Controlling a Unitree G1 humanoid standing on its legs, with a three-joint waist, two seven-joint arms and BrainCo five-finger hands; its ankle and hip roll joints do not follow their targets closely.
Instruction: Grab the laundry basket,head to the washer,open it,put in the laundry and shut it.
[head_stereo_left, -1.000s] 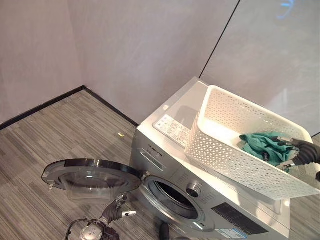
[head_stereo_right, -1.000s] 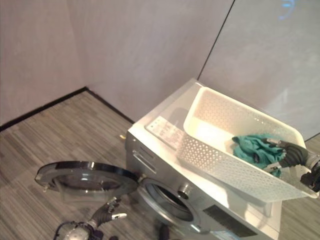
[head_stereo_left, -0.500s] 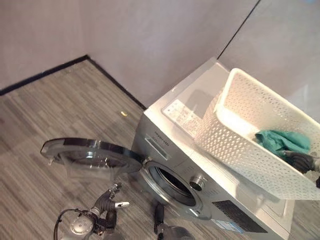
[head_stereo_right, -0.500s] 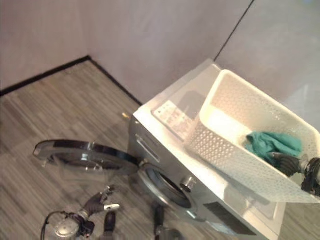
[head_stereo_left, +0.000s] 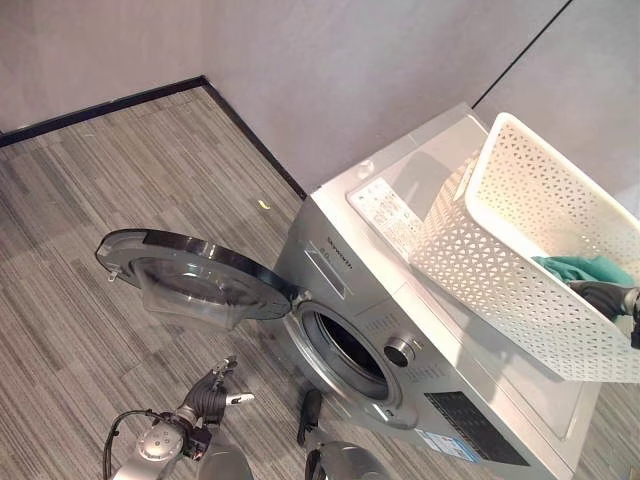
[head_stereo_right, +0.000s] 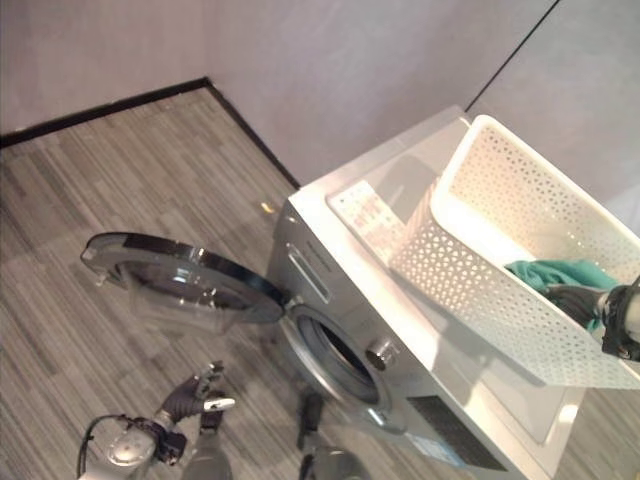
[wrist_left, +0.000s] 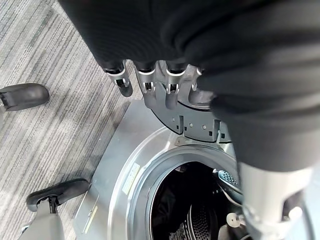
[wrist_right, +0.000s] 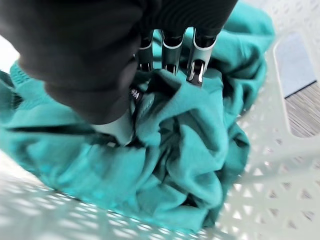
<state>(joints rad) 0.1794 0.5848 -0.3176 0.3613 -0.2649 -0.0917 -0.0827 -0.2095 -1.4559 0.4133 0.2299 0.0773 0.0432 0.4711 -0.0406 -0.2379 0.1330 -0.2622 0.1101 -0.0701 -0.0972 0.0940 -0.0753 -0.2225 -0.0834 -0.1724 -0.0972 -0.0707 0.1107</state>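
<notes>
Laundry (wrist_right: 165, 150) under right hand's (wrist_right: 100, 65) curled fingers (wrist_right: 196, 65)

Camera view swinging over the washer (head_stereo_left: 400, 330), right hand (head_stereo_left: 600, 296) digging into the laundry.

Whole scene is shifting between frames, so the head camera is moving, not the things. Right hand is sinking deeper into the teal cloth (wrist_right: 165, 150) in the white basket (head_stereo_left: 500, 270), fingers (wrist_right: 195, 70) now pressing into the folds. Left hand (head_stereo_left: 205, 398) is dropping lower by the open door (head_stereo_left: 195, 275).

Laundry (head_stereo_right: 562, 276) in basket (head_stereo_left: 500, 262) atop washer (head_stereo_left: 345, 240)
</notes>
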